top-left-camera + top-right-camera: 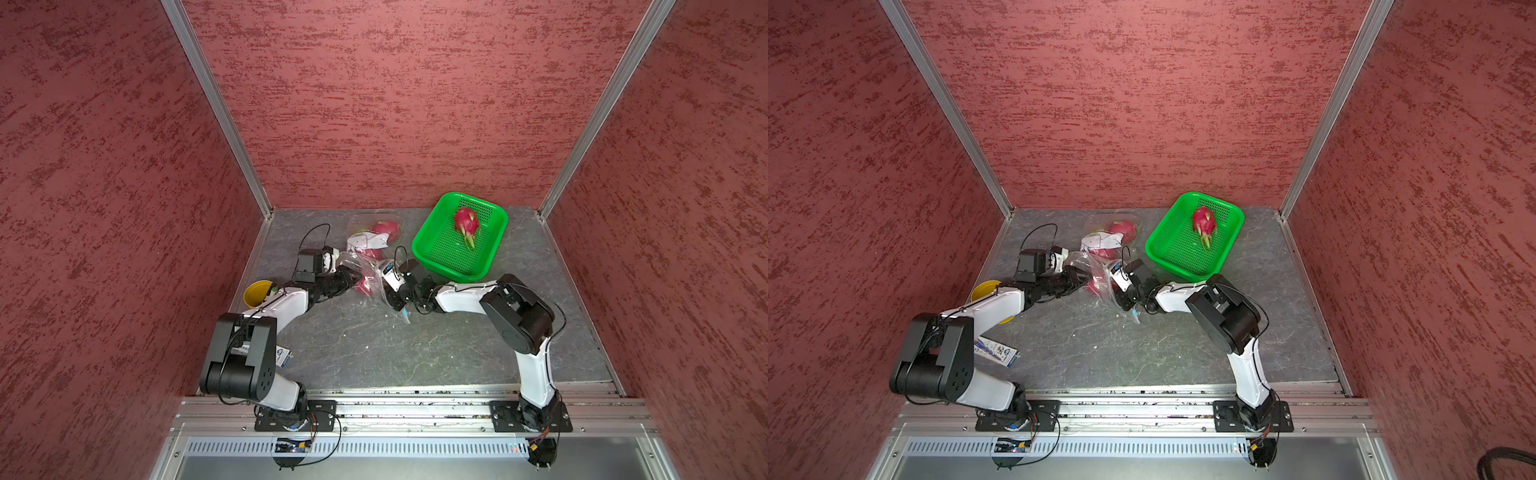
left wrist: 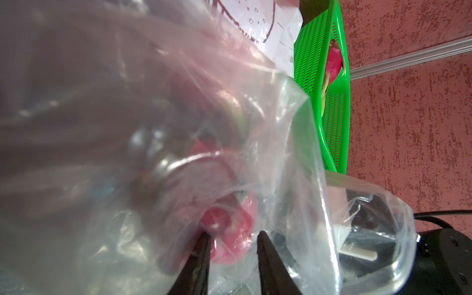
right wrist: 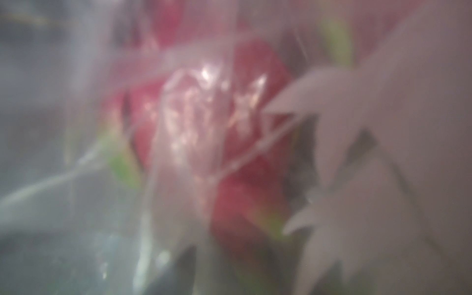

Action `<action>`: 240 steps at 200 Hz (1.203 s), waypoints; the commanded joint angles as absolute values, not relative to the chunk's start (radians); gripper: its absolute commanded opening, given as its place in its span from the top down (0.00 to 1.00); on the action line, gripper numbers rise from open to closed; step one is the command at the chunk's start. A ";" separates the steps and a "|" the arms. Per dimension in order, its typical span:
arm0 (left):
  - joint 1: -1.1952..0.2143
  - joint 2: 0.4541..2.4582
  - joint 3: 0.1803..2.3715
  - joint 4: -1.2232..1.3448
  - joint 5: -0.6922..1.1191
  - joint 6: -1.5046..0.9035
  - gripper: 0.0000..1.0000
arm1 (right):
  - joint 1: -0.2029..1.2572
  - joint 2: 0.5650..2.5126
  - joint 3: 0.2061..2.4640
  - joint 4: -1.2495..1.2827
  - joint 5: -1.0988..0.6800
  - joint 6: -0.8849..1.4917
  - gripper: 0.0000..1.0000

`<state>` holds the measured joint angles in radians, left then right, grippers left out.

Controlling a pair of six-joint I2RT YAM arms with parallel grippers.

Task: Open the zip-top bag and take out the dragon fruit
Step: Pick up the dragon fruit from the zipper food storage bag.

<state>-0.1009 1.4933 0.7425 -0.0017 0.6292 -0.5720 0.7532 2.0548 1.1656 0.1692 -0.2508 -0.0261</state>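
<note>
Layout on the surface.
Back right: basket, one dragon fruit in it; zip-top bag just left; bowl at left edge.

zip-top bag print unreadable, packet logo unreadable

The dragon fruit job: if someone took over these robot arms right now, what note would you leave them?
Left gripper: jaws apart against the zip-top bag, with a bagged fruit at their tips; whether it grips anything is unclear.
Right gripper: buried in the bag's film, state unclear.
Things: one dragon fruit lies in the green basket; three pink shapes show through the bag, mid-table.
Done: the bag looks open and one fruit is out.
Left: take out the fruit still in the bag.
</note>
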 commanded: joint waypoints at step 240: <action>0.019 1.302 0.747 0.061 0.738 -0.644 0.20 | 0.719 1.677 0.960 0.189 -0.327 0.123 1.00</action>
